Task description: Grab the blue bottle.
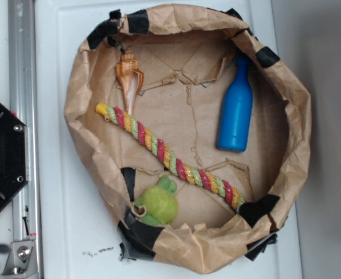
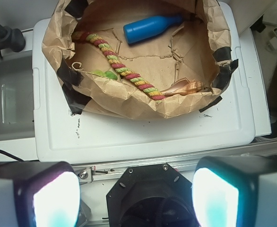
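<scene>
The blue bottle (image 1: 236, 108) lies on its side at the right of a brown paper bowl (image 1: 83, 99), neck toward the far rim. The wrist view shows the same blue bottle (image 2: 149, 28) at the bowl's far side, neck pointing right. My gripper (image 2: 135, 196) is open, nothing between its two fingers (image 2: 53, 198), and it hangs above the robot's black base, well short of the paper bowl (image 2: 138, 106). In the exterior view the gripper is out of sight.
Inside the bowl lie a striped rope (image 1: 170, 157), a tan seashell (image 1: 128, 78) and a green plush toy (image 1: 159, 203). The bowl sits on a white lid (image 2: 143, 137). A metal rail (image 1: 22, 87) and the black base (image 1: 2, 157) stand left.
</scene>
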Controlling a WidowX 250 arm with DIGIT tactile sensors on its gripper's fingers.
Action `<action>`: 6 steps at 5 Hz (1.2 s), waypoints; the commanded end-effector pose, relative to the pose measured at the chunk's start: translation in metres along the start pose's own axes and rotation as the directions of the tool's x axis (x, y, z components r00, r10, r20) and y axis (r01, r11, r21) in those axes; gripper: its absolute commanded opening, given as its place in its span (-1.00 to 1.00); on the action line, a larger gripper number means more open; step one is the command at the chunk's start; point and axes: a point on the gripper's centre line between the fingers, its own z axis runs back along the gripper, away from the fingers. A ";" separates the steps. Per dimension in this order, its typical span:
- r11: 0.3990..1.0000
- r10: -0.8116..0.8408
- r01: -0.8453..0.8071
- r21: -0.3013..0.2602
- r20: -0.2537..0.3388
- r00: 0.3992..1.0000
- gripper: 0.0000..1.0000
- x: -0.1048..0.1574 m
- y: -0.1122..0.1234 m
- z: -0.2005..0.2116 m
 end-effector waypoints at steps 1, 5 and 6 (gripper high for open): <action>1.000 0.000 0.000 0.000 0.000 1.000 1.00 0.000 0.000 0.000; 0.707 0.693 -0.700 -0.105 0.300 0.655 1.00 0.118 0.067 -0.112; 0.666 0.733 -0.735 -0.127 0.298 0.612 1.00 0.142 0.057 -0.146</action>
